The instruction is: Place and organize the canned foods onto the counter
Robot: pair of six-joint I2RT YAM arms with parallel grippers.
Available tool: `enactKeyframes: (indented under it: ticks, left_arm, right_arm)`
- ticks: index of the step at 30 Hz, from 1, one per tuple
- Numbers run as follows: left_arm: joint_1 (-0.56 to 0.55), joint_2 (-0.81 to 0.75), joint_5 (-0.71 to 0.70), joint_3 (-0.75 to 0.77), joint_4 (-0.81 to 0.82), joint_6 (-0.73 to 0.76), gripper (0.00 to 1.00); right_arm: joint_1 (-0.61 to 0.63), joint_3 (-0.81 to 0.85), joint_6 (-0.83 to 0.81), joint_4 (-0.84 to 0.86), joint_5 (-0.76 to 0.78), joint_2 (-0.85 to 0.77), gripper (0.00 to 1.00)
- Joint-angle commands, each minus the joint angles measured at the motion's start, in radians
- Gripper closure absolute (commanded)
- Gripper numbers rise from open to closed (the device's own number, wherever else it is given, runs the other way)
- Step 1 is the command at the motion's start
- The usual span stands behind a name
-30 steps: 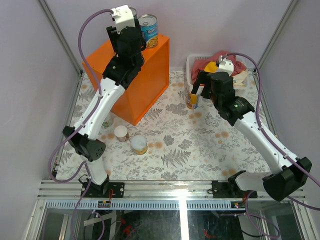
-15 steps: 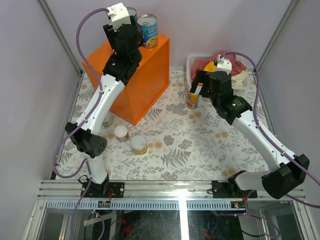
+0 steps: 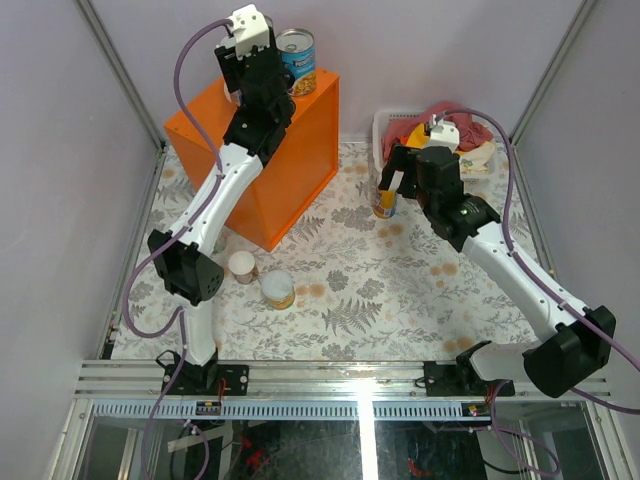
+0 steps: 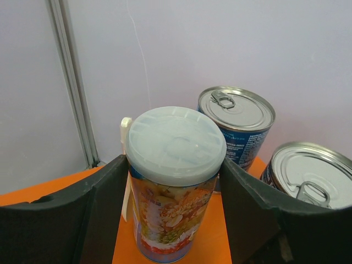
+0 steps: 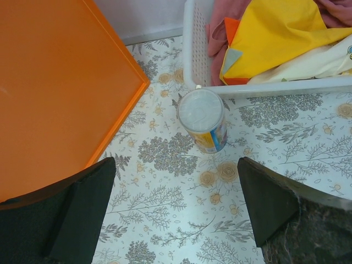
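On the orange counter point(image 3: 303, 150) my left gripper point(image 4: 173, 181) is shut on a colourful can with a pale plastic lid point(image 4: 175, 165), one black jaw pressed to each side. The can's base sits at the counter top point(image 4: 212, 231). Two blue-labelled cans with silver tops point(image 4: 237, 118) point(image 4: 308, 173) stand just behind it; one shows from above point(image 3: 297, 58). My right gripper point(image 5: 176, 209) hangs open over the patterned mat, a short way from a yellow and blue can with a white lid point(image 5: 202, 120) point(image 3: 384, 203).
A white basket point(image 5: 275, 88) of red and yellow cloths stands right behind the yellow and blue can. On the mat by the left arm stand a white-topped can point(image 3: 241, 265) and a yellow can point(image 3: 277, 289). The counter's side point(image 5: 55, 82) lies left of the right gripper.
The left arm has swung its elbow and wrist a little over the counter, still gripping the can. The right gripper has barely moved.
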Motion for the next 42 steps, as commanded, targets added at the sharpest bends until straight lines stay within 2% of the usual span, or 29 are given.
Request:
enactKeyframes:
  ticks: [1, 17, 19, 21, 24, 28, 37, 42]
  left_arm:
    - [0.010, 0.026, -0.039, 0.060, 0.187, 0.066, 1.00]
    - [0.036, 0.083, -0.047, 0.093, 0.222, 0.093, 0.98]
    - [0.037, 0.080, -0.042, 0.092, 0.213, 0.085, 0.91]
    - [0.039, 0.076, -0.032, 0.090, 0.193, 0.067, 0.78]
    - [0.038, 0.067, -0.018, 0.082, 0.174, 0.052, 0.46]
    - [0.038, 0.048, 0.006, 0.055, 0.159, 0.027, 0.22]
    - [0.038, 0.028, 0.029, 0.054, 0.094, -0.029, 0.06]
    - [0.037, 0.010, 0.058, 0.054, 0.051, -0.060, 0.04]
  right_arm:
    - [-0.018, -0.013, -0.023, 0.059, -0.013, -0.016, 0.00]
    - [-0.040, -0.045, -0.021, 0.075, -0.039, -0.019, 0.01]
    - [-0.041, -0.045, -0.021, 0.074, -0.039, -0.019, 0.01]
    - [-0.040, -0.044, -0.020, 0.074, -0.041, -0.019, 0.01]
    - [-0.040, -0.044, -0.017, 0.074, -0.044, -0.019, 0.00]
    - [-0.040, -0.041, -0.018, 0.071, -0.044, -0.020, 0.00]
    - [-0.041, -0.031, -0.015, 0.064, -0.045, -0.016, 0.01]
    - [-0.040, -0.027, -0.014, 0.060, -0.046, -0.010, 0.01]
